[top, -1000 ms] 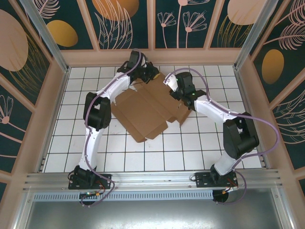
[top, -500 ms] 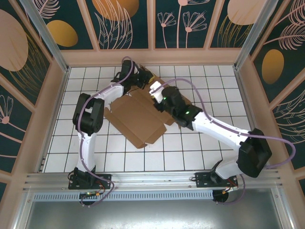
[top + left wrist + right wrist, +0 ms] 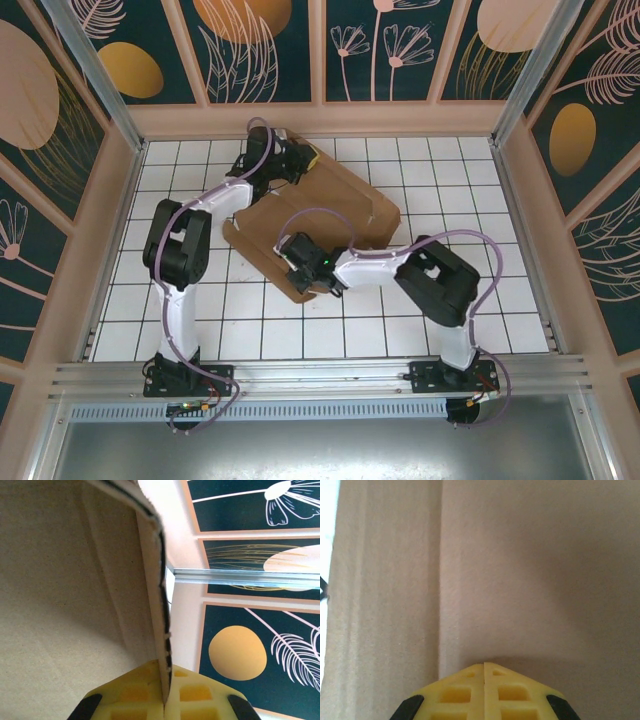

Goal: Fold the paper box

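Note:
The paper box (image 3: 345, 205) is a brown cardboard sheet lying opened out in the middle of the white tiled floor. My left gripper (image 3: 308, 160) is at its far edge, shut on that edge. In the left wrist view the cardboard edge (image 3: 161, 605) runs down between the yellow fingertips of the left gripper (image 3: 164, 692). My right gripper (image 3: 293, 250) is over the box's near left part, shut, with nothing between its fingers. In the right wrist view the right gripper's (image 3: 484, 666) tips rest against the flat cardboard (image 3: 530, 565), beside a crease (image 3: 440, 580).
The tiled floor (image 3: 450, 170) is bare to the right of the box and along the front. Pink enclosure walls (image 3: 320, 120) stand on three sides, close behind the left gripper. An aluminium rail (image 3: 320, 375) carries both arm bases at the near edge.
The right arm swung from the box's far right across to its near left, and its gripper went from open to shut. The cardboard stayed opened out. The left gripper kept its hold.

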